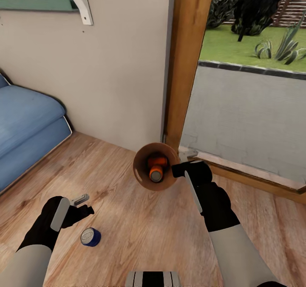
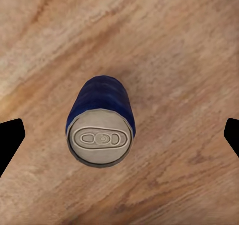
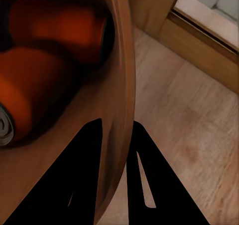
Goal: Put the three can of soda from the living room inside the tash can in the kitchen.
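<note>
1. One dark blue drink can with a silver top [image 1: 90,237] is seen standing upright on the pale wood floor [image 1: 140,232]; in the left wrist view the blue can [image 2: 101,121] is framed between the dark fingertips [image 2: 10,141], which stand apart from it on either side.
2. The left hand [image 1: 83,205] is held spread beside and above the blue can, with nothing gripped.
3. The small round copper-brown bucket [image 1: 142,177], the tash can of the task, is held off the floor by the right hand [image 1: 180,169], whose fingers [image 3: 84,175] are pinched on its rim wall, one inside and one outside.
4. Two bright orange cans [image 1: 156,167] are counted inside the bucket, lying against each other; the orange cans [image 3: 35,80] are confirmed by the right wrist view.
5. The count stands at three cans: two orange in the bucket, one blue on the floor.
6. The step in hand is judged to be the pickup of the last can; the next move calls for the left hand to be lowered around the blue can and closed, before the can is dropped into the bucket.
7. A blue sofa [image 1: 25,125] is seen at the left, and a wooden door frame [image 1: 187,62] with lawn beyond.
</note>
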Controlling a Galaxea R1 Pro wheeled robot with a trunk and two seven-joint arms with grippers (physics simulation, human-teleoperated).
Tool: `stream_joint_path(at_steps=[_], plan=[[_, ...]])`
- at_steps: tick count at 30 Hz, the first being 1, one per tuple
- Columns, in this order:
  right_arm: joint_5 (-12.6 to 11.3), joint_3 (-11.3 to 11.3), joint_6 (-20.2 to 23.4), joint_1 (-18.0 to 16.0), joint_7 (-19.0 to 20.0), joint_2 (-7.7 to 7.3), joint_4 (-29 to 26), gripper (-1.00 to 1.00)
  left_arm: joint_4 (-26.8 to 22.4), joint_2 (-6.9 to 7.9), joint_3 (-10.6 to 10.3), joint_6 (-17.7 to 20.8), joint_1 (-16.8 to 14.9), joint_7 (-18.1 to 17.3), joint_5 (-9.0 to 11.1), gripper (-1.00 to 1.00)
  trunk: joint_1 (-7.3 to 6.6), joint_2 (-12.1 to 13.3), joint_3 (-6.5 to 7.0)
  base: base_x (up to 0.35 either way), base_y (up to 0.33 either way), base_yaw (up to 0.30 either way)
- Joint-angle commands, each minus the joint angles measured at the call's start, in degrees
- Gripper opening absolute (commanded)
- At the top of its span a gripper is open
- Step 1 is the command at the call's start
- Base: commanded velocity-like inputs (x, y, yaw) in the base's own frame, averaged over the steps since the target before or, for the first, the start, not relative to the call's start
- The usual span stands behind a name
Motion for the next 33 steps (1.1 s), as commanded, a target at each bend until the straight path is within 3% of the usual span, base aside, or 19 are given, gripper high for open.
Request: stream_joint_path(at_steps=[1,19,33], plan=[[-0.6,0.0,0.0,0.0,0.2,0.01,-0.1,-1.0,0.0,-0.08,0.0,0.0,0.0,0.0,0.0,1.0,0.01,0.0,-0.22,0.0,0.0,0.0],[-0.6,0.2,0.0,0.0,0.2,0.12,-0.4,-1.0,0.0,-0.28,0.0,0.0,0.0,0.1,0.0,1.0,0.48,-0.3,-4.21,0.0,0.0,0.0],[-0.6,0.3,0.0,0.0,0.2,0.36,-7.4,-1.0,0.0,-1.03,0.0,0.0,0.0,1.7,0.0,1.0,0.84,-0.5,-7.31,0.0,0.0,0.0]])
